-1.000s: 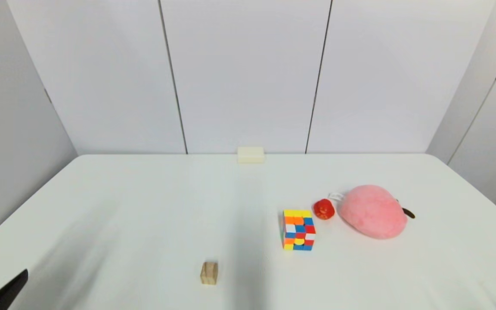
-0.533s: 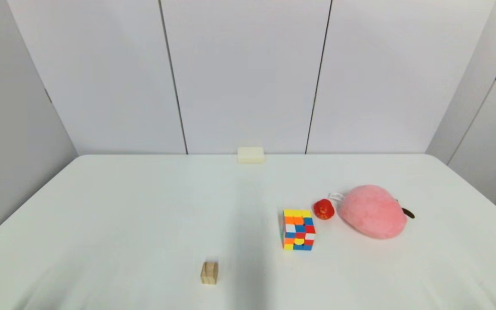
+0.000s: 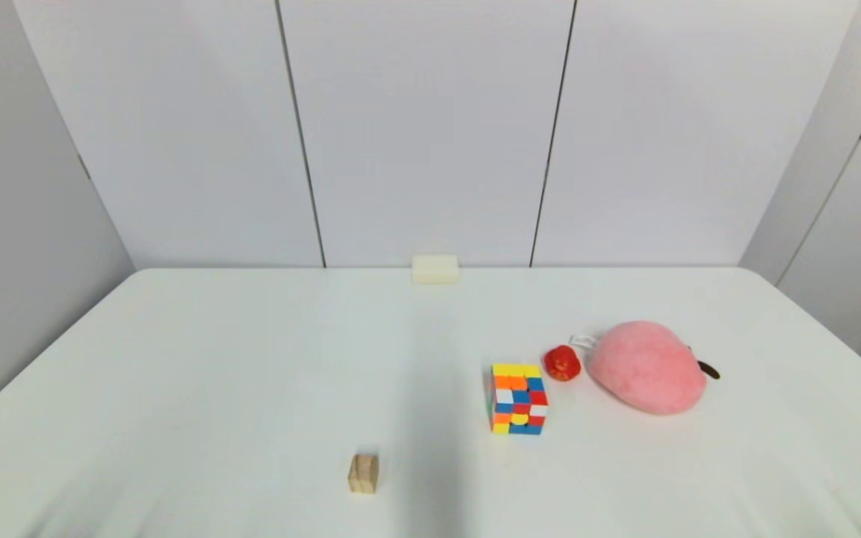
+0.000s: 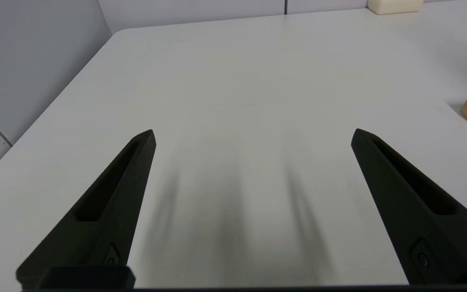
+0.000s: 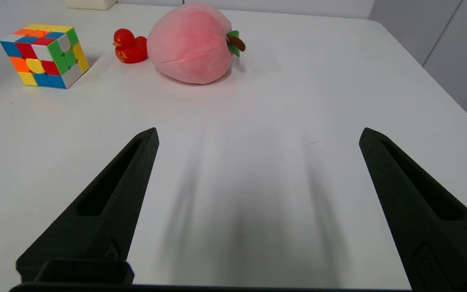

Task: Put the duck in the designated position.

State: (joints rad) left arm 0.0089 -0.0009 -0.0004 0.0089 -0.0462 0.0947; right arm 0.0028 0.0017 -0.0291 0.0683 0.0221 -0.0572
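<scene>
Though tiny, duck [image 3: 563, 363] glossy red, rounded, orange beak, upright.

You have the duck [image 3: 562, 363] between the cube [image 3: 518, 398] and plush [image 3: 649, 367], right of centre; the block [image 3: 363, 474] sits nearer, leftward.

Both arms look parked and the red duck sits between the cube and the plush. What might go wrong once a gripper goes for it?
1. The duck is wedged between the puzzle cube and the pink plush; wide-open fingers may knock either one.
2. It is tiny, rounded and glossy, so it may slip out as the fingers close.
3. The right gripper and left gripper are both open over bare table, so the approach is long.
</scene>
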